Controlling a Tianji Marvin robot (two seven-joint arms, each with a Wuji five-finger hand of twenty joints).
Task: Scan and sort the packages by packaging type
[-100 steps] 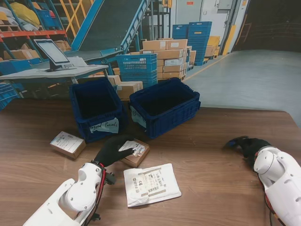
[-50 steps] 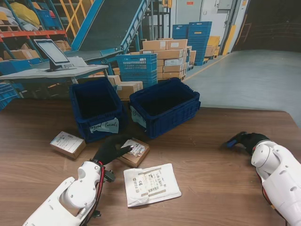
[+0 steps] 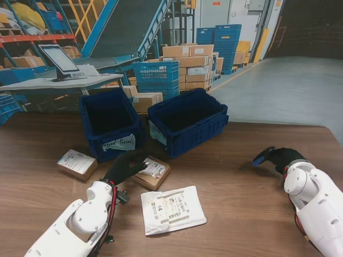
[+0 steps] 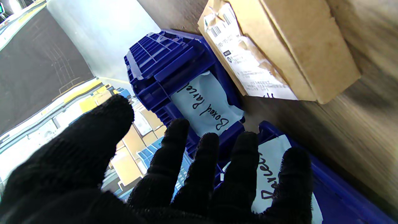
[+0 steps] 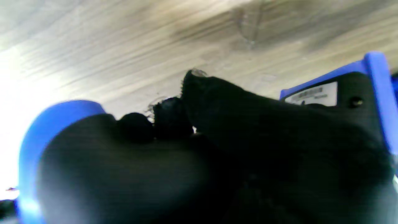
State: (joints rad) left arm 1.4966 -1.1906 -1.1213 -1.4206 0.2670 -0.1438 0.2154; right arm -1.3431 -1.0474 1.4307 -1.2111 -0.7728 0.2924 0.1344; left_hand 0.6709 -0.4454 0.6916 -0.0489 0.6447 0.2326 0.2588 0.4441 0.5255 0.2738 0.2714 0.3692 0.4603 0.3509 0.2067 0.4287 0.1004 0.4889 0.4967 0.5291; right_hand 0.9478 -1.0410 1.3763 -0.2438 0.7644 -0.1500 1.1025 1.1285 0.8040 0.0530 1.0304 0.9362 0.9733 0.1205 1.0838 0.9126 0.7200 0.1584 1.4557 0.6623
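two blue bins at the worktop's far edge, three parcels near its left front, a scanner in the right hand.

stand view: the left bin (image 3: 109, 124) and the right bin (image 3: 187, 120) stand side by side, each with a paper label. a small box (image 3: 77, 164) lies near the worktop's left edge; a white mailer (image 3: 171, 209) lies nearest to me. the left hand (image 3: 124, 167) hovers with fingers spread, empty, over the left edge of the cardboard box (image 3: 153, 172), which lies between the left bin and the mailer. the right hand (image 3: 282, 158) is near the worktop's right edge, well apart from the parcels. left wrist view: the fingers (image 4: 199, 174) are apart; the label reads "boxed parcel". right wrist view: the right hand is closed around the blue scanner (image 5: 373, 90).
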